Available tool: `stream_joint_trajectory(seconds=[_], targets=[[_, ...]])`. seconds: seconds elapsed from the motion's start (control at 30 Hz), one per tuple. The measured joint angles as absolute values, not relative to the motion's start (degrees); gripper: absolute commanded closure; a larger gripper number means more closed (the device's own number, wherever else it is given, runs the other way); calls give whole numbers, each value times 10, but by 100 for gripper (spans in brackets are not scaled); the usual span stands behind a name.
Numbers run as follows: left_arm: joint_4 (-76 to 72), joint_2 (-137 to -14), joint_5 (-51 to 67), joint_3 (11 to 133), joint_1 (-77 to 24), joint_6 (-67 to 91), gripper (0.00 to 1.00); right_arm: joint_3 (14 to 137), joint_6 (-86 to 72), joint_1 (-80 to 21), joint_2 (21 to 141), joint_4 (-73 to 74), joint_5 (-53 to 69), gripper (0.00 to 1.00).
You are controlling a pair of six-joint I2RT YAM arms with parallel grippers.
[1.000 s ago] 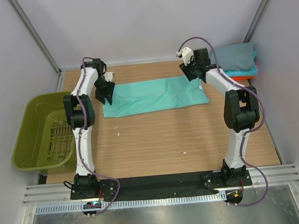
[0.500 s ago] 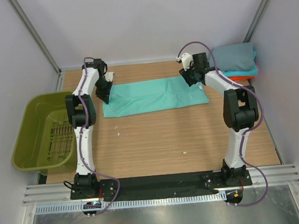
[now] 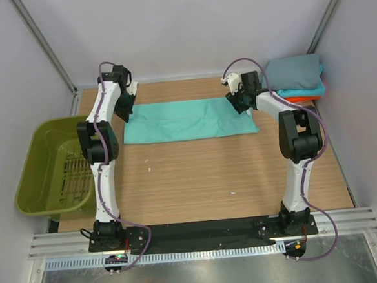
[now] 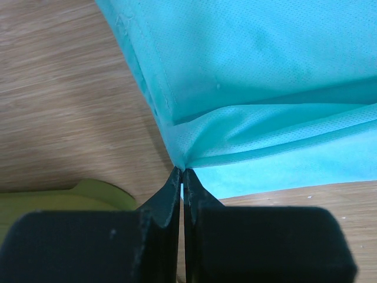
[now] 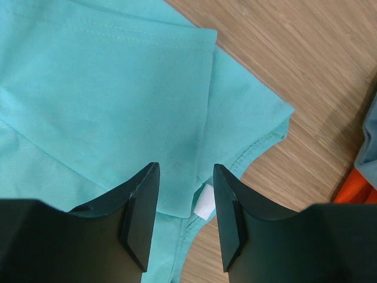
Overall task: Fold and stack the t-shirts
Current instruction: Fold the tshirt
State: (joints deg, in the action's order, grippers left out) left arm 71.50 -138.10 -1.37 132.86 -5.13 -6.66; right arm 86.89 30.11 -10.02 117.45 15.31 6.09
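Observation:
A mint green t-shirt (image 3: 187,120), folded into a long strip, lies across the back of the table. My left gripper (image 3: 125,108) is at its left end and is shut on a corner of the cloth (image 4: 181,168); the shirt (image 4: 265,71) spreads away from the jaws. My right gripper (image 3: 237,103) is at the right end, open, its jaws (image 5: 185,171) straddling the shirt (image 5: 118,88) by the collar and a white tag (image 5: 205,201). A stack of folded t-shirts (image 3: 294,74) sits at the back right: slate grey on top, cyan and orange-red beneath.
An olive-green plastic basket (image 3: 48,164) stands off the table's left edge; its rim shows in the left wrist view (image 4: 88,191). The wooden table (image 3: 197,180) runs from the shirt to the arm bases. Walls close the back and sides.
The mint shirt has shifted a little left and lies straighter and narrower. The left gripper has moved toward the back left, the right one down and slightly toward the front.

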Motion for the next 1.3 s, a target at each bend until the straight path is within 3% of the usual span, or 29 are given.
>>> stream_joint_trajectory(seconds=[0.13,0.17,0.23,0.27,0.37,0.43,0.47,0.67,0.83,0.87,1.3], targets=[[713,-1378,-35,1328,-51,-66,100,869,304,-100,1194,148,56,53],[713,-1378,-43,1327,-51,-65,94,869,305,-100,1198,148,54,53],[711,-1378,-62,1327,-52,-65,70,869,306,-100,1203,148,51,53],[709,-1378,-72,1327,-52,-63,50,869,307,-100,1203,147,50,53],[703,-1378,-106,1327,-53,-57,29,870,309,-100,1203,142,43,53],[701,-1374,-119,1327,-55,-55,24,873,309,-100,1203,139,38,53],[700,-1371,-123,1327,-56,-55,16,874,308,-100,1203,138,37,53],[688,-1303,-92,1301,-72,-64,7,880,283,-100,1187,138,33,52],[648,-1232,-24,1213,-91,-64,14,898,233,-104,1169,144,41,52],[644,-1229,-12,1204,-93,-63,1,906,220,-106,1168,146,47,52],[617,-1283,57,1122,-101,-48,0,982,122,-123,1218,230,98,53]])
